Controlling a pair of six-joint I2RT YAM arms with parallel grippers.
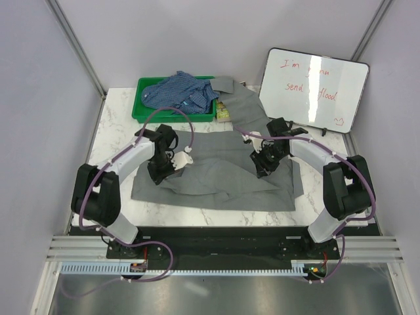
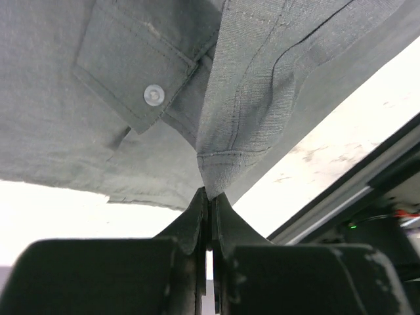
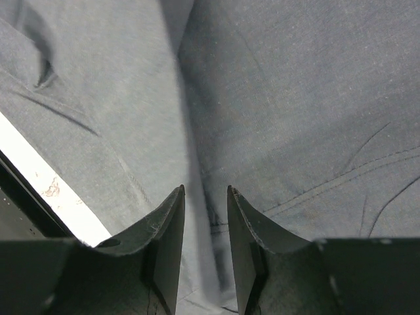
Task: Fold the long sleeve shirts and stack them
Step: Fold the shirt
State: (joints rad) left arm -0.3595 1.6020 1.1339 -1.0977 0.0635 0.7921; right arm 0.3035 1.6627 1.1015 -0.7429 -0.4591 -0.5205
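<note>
Left wrist view is showing the left end effector pinching the grey shirt at its tips. The right end effector is sitting half-spread, grip unclear; lifting evenly seems wise.

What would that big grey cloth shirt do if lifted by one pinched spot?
Probably flop: the large plain grey cloth shirt puckers into folds where the left gripper pinches it. Most would likely drape and drag, being spread over the marble table. Its matte weave seems unlikely to slip.
</note>
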